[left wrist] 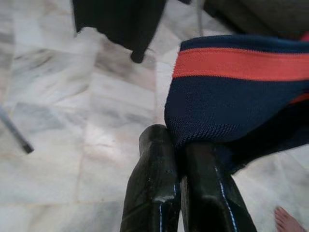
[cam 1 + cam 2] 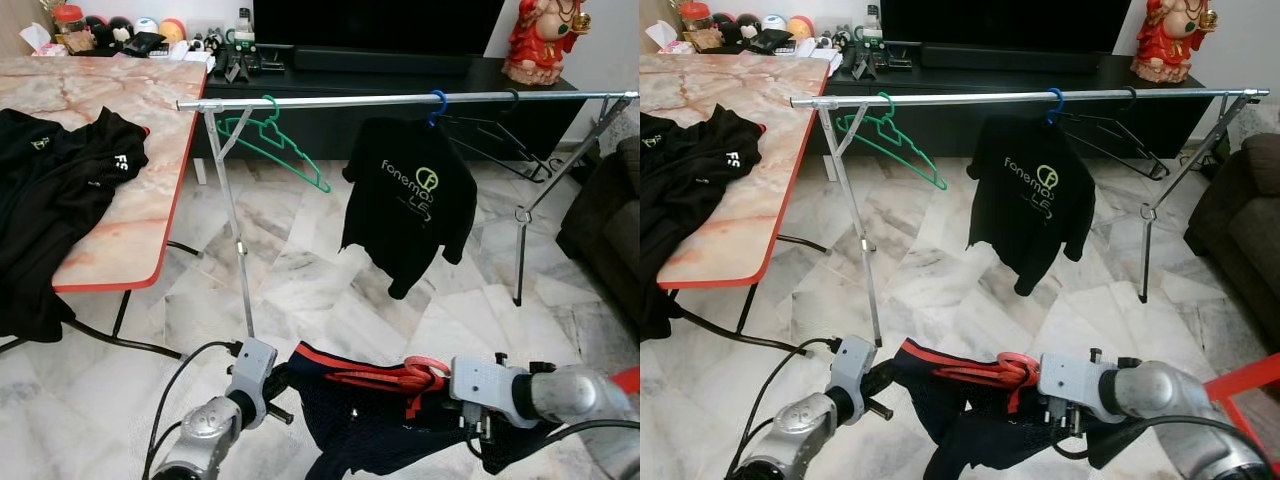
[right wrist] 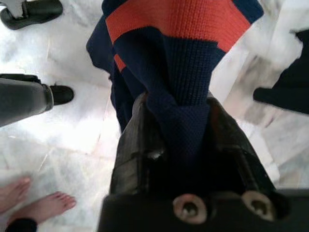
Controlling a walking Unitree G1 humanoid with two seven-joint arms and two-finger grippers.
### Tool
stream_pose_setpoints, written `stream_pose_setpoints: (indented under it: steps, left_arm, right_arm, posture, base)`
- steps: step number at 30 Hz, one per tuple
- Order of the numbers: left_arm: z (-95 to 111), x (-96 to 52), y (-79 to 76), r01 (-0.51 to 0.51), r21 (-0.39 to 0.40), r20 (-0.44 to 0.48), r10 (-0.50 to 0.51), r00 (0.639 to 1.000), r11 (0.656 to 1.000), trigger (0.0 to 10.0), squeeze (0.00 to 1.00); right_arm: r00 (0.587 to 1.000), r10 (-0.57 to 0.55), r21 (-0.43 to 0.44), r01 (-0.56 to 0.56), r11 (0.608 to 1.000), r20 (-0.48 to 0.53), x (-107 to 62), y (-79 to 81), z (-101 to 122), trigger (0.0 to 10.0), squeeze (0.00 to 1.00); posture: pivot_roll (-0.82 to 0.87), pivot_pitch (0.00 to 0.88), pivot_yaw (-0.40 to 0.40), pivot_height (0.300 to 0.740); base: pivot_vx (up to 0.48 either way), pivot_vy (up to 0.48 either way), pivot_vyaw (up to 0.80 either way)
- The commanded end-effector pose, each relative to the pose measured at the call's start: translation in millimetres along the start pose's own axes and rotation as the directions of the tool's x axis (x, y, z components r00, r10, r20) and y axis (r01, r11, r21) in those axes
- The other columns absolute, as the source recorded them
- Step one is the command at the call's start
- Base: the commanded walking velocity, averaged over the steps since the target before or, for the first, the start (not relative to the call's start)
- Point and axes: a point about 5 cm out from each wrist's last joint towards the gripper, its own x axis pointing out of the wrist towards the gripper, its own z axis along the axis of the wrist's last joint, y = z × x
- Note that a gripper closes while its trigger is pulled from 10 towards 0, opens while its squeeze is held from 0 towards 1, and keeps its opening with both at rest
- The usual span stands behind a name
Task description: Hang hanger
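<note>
I hold a navy shirt (image 2: 365,405) with red trim high over the floor, and a red hanger (image 2: 420,372) lies in its neck. My left gripper (image 1: 176,140) is shut on one edge of the navy fabric. The right gripper (image 3: 176,104) is shut on a fold of the same shirt. Ahead and above stands a silver clothes rail (image 2: 330,101). On it hang an empty green hanger (image 2: 275,140), a black T-shirt (image 2: 410,200) on a blue hanger, and some empty black hangers (image 2: 510,145).
A marble table (image 2: 140,200) with a red edge stands at the left, with black clothes (image 2: 50,200) on it. A dark sofa (image 2: 610,230) is at the right, a black TV console (image 2: 400,70) behind the rail. A person's bare feet (image 3: 34,203) are close by.
</note>
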Motion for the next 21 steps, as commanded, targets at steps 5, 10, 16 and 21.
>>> stream_pose_setpoints:
  steps: [5, 10, 16, 21]
  left_arm:
    - [5, -17.8, 11.7, 0.106, -0.099, 0.026, -0.104, 0.994, 0.989, 0.0, 0.00]
    - [17, -24.7, -15.9, 0.402, -0.067, 0.024, -0.402, 0.915, 0.913, 0.0, 0.00]
    - [39, -33.2, -39.1, 0.574, -0.085, 0.074, -0.569, 0.819, 0.814, 0.0, 0.00]
    - [49, -39.1, -51.5, 0.630, -0.043, 0.044, -0.628, 0.777, 0.776, 10.0, 0.00]
  right_arm:
    - [0.990, -0.076, 0.102, 0.088, 0.991, -0.117, 4.1, 0.8, -19, 0.0, 0.00]
    - [0.988, -0.123, 0.136, 0.135, 0.981, -0.094, 22.1, 2.2, -7, 0.0, 0.00]
    - [0.984, -0.178, 0.192, 0.179, 0.965, -0.023, 36.1, -1.3, 20, 0.0, 0.00]
    - [0.979, -0.181, 0.204, 0.158, 0.966, 0.096, 45.5, -4.7, 48, 0.0, 0.00]
  posture:
    - [-0.01, 0.152, -0.074, 0.740]
    - [0.00, 0.150, -0.071, 0.740]
    - [0.00, 0.152, -0.067, 0.740]
    - [0.01, 0.149, -0.066, 0.740]
  base:
    - [0.000, 0.000, 0.00]
    - [0.000, 0.000, 0.00]
    - [0.000, 0.000, 0.00]
    - [0.000, 0.000, 0.00]
